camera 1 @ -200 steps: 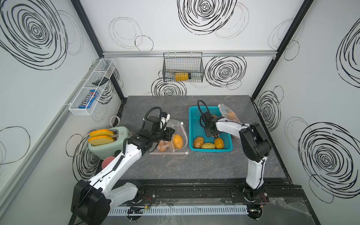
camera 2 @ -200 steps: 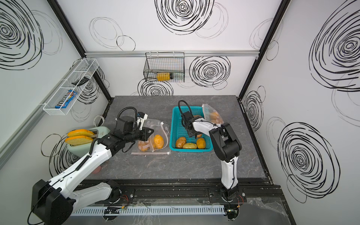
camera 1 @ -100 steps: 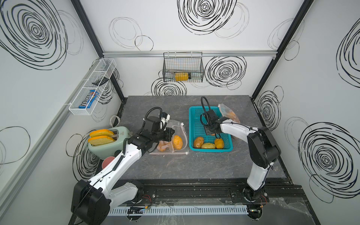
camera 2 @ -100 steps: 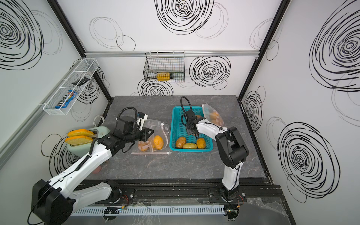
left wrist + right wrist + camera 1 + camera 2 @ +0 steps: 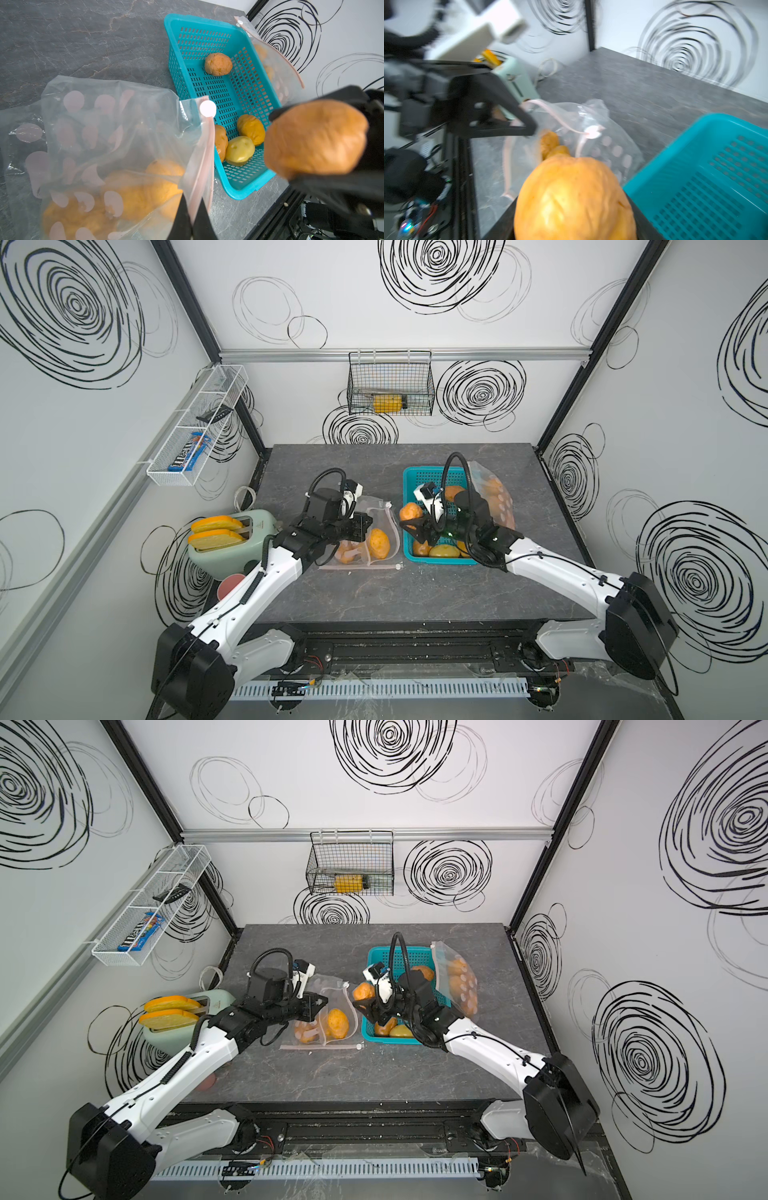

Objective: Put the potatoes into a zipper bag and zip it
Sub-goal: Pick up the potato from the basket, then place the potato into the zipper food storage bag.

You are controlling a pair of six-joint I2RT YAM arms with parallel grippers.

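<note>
One grey table [image 5: 415, 593] carries everything I'm working with. Under and behind the right gripper [image 5: 409, 521] sits the teal basket [image 5: 428, 479], holding four potatoes [image 5: 251, 129]. Three are bunched at the end nearest that gripper, one of them pale yellow-green, and one lies alone at the far end. Beyond the basket from that gripper leans a second bag [image 5: 494, 497] with potatoes inside. Between the two grippers the zipper bag [image 5: 382, 512] stands open, with at least two orange potatoes in its bottom. The left gripper [image 5: 194, 220] is pinched tight on its pink zipper edge, holding the mouth up. My right jaws are clamped on a held potato [image 5: 410, 511], off the table and just short of that mouth. Its long axis looks roughly level, pointing toward the left gripper, though the wrist view is blurred.
</note>
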